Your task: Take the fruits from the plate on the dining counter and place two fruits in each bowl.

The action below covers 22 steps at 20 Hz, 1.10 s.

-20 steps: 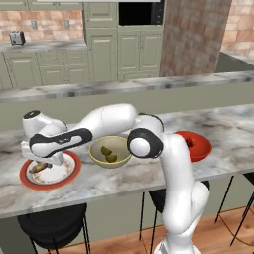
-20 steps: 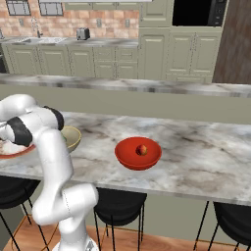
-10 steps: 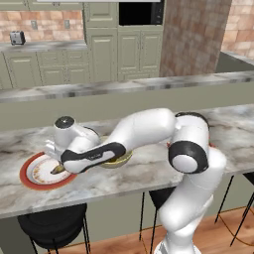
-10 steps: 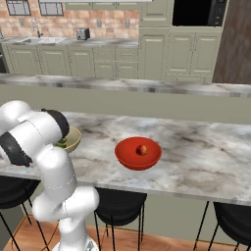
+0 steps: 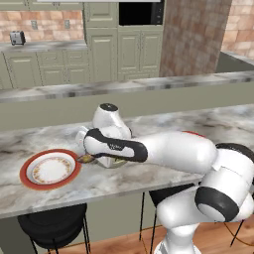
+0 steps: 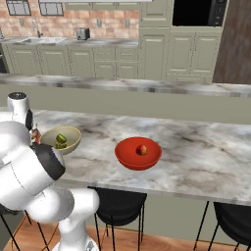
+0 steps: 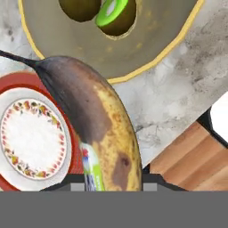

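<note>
My gripper (image 5: 84,159) is shut on the brownish-yellow banana (image 7: 95,133), holding it just above the dining counter (image 5: 30,141) between the plate and the tan bowl. The red-rimmed plate (image 5: 49,169) lies bare at the left, also in the hand view (image 7: 31,133). The pale yellow-tan bowl (image 6: 61,140) holds two kiwis, both showing here (image 6: 61,138). In the left base view my arm covers most of that bowl. The red bowl (image 6: 138,154) sits further right with the orange-red fruit (image 6: 142,149) inside.
Black stools (image 6: 120,201) stand under the counter's front edge. A raised ledge (image 6: 147,86) runs along the back of the marble top. Bare marble (image 6: 206,157) stretches right of the red bowl. A toaster (image 5: 17,37) sits on the far worktop.
The gripper closed on the banana at the plate, lifted it and carried it right toward the tan bowl. The plate is now bare, and the arm has swung across the counter.
</note>
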### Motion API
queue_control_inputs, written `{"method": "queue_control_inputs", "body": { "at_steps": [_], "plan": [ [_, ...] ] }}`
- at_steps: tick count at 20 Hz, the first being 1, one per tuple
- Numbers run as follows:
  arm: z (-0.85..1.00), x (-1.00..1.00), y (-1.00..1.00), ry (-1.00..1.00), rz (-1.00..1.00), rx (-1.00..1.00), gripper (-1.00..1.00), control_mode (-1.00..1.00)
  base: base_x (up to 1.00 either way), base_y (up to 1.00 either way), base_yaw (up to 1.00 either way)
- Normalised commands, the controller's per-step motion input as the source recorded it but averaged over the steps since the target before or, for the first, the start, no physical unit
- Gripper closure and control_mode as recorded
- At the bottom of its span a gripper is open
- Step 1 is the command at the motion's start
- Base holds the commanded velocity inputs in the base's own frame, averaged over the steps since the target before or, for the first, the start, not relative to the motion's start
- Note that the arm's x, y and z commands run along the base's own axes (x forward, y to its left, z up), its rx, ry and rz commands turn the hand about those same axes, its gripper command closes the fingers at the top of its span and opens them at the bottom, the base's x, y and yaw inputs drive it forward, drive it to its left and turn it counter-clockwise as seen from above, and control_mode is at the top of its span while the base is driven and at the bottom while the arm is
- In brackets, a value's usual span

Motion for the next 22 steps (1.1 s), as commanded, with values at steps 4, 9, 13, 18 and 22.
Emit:
{"method": "queue_control_inputs", "body": {
  "at_steps": [4,9,13,18,22],
  "plan": [
    [0.43,-0.08,-0.83,0.30,-0.15,0.00,1.00,-1.00,0.00,0.00,0.00],
    [0.28,0.00,-0.83,0.33,-0.20,0.00,1.00,-1.00,0.00,0.00,0.00],
    [0.15,0.00,-0.90,0.05,-0.13,-0.08,1.00,-1.00,0.00,0.00,0.00],
    [0.03,0.00,-0.87,0.00,-0.16,-0.15,1.00,-1.00,0.00,0.00,0.00],
    [0.00,0.00,-0.84,0.00,-0.21,-0.23,1.00,-1.00,0.00,0.00,0.00]
  ]
}}
